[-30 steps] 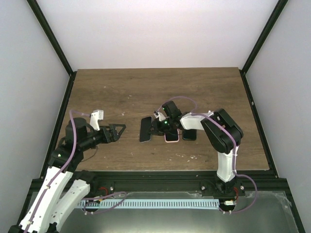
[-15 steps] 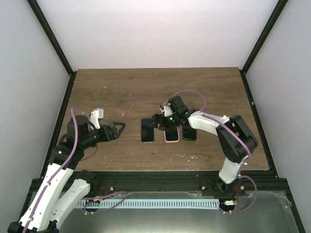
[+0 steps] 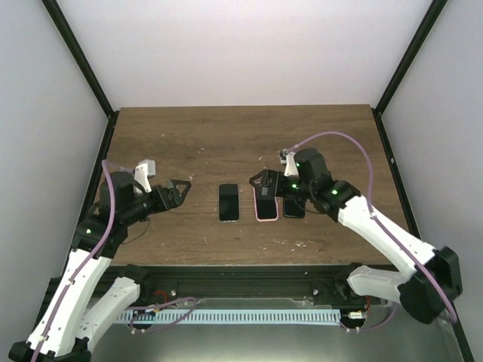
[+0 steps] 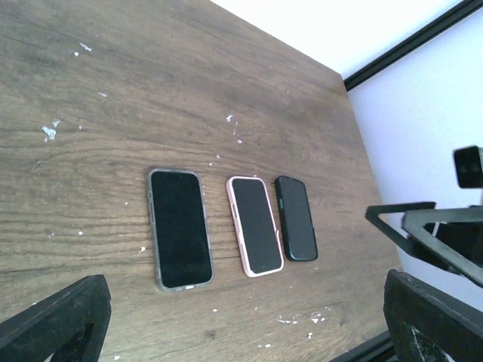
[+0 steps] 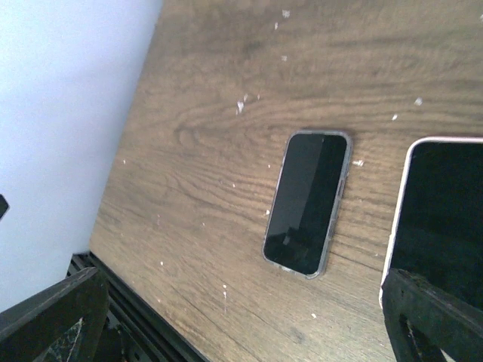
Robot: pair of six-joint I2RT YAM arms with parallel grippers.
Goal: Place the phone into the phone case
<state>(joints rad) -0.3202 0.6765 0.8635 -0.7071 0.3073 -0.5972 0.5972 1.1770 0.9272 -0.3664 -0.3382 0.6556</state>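
Observation:
Three handsets lie side by side, flat and screen up, on the wooden table [image 3: 189, 143]. The left one is a black-screened phone [image 3: 229, 202] [image 4: 179, 228] [image 5: 308, 202] framed by a clear grey phone case rim. Beside it lie one in a pink case [image 3: 265, 204] [image 4: 255, 225] [image 5: 441, 219] and a black one [image 3: 293, 205] [image 4: 296, 217]. My right gripper [image 3: 260, 181] [image 5: 241, 332] hovers open above the pink one, holding nothing. Left of the phones, my left gripper [image 3: 179, 192] [image 4: 241, 332] stands open and empty, pointing at them.
White flecks dot the wood near the phones. A black frame rail [image 3: 241, 271] runs along the table's near edge, with black posts at the back corners. The right gripper's finger [image 4: 423, 226] shows at the right of the left wrist view.
The right gripper opened, rose and drew back to the right off the left phone. That phone went from slanted to lying straight beside the pink one. The left arm shifted slightly.

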